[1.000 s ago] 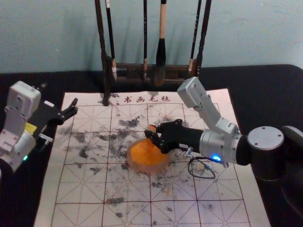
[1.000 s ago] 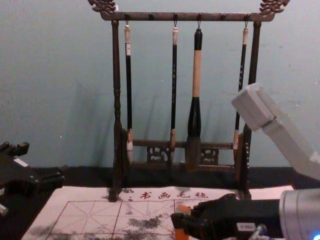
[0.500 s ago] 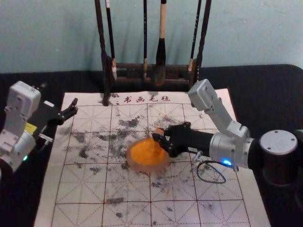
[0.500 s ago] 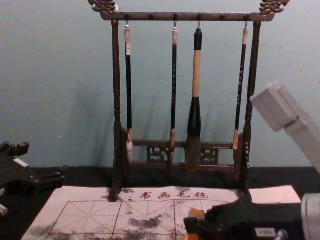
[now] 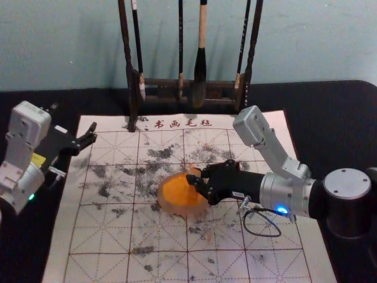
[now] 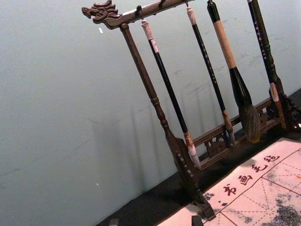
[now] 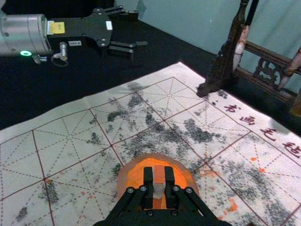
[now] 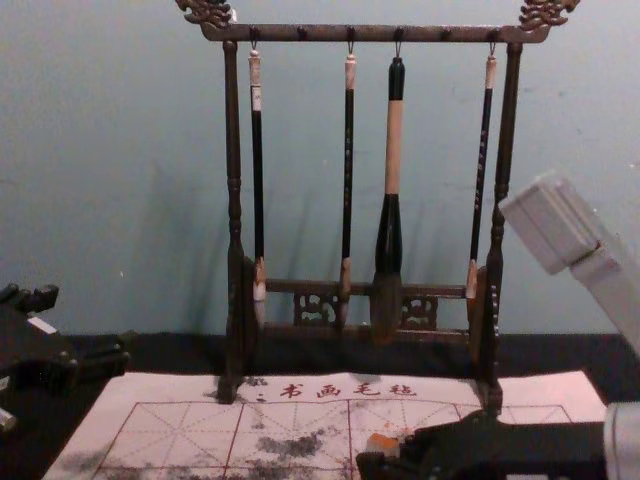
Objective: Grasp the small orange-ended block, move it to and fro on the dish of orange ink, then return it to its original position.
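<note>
Orange-ended block (image 7: 159,175): clenched betw. jaws of R gripper (image 5: 193,174), pos. approx. 1 o'clock on dish (image 5: 177,210), over orange ink (image 5: 175,190). Ref.: head view, dish ctr. = clock ctr., 12 o'clock toward rack (image 5: 218,84). R gripper enters from 3 o'clock. L gripper (image 7: 136,29) idle at 10 o'clock, jaws released, nothing held.

Step (est.): inking stroke, to & fro. Contact betw. block underside & ink: cannot tell. Return to orig. pos. is outstanding.

CAUTION, poss. faults:
1. Dish slides or tips. Cause: excess down-force, or block catching wall w/ side load at 1 o'clock.
2. Block twists or slips in jaws. Cause: narrow grip area, wet ink, drag on reversal.
3. Uneven ink pickup. Cause: stroke too high or confined to 1 o'clock side.
4. Drips on mat (image 5: 106,236). Cause: overloaded face, quick exit w/o pause. Orange specks are present on mat.
5. Block topples at set-down. Cause: tilt at release, or ink sticking to fingers.
</note>
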`<state>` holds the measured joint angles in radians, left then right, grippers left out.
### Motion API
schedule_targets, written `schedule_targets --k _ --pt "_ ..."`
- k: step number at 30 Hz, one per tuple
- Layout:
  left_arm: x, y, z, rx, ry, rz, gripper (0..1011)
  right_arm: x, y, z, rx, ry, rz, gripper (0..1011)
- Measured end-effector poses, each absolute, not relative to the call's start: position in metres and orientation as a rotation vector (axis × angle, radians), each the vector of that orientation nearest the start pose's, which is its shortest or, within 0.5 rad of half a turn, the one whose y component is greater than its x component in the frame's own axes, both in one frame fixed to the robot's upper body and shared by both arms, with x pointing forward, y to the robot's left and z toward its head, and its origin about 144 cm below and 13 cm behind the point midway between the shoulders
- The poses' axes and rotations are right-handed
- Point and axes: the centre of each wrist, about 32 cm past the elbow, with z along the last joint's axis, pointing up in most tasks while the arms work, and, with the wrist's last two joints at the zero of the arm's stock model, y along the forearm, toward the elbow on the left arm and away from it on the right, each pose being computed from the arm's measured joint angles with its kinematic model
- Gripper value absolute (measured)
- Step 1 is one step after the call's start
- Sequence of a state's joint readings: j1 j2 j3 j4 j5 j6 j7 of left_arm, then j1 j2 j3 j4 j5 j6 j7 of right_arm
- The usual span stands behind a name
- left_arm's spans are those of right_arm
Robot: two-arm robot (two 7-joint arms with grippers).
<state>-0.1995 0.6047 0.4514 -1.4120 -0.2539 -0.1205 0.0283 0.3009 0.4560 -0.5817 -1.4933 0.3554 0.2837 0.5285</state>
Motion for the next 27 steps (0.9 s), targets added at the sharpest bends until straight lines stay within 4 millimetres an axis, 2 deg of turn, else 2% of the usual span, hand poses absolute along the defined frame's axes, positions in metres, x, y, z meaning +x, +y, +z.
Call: schedule_targets --k 14,27 --pt "0.489 0.310 1.140 0.305 -0.285 1.248 1001 0.504 -0.193 1.164 -0.364 0.122 -0.538 108" --pt "0.489 0.310 1.140 0.304 -0.285 1.248 1001 0.519 -0.180 1.163 -0.363 0.112 -0.553 108"
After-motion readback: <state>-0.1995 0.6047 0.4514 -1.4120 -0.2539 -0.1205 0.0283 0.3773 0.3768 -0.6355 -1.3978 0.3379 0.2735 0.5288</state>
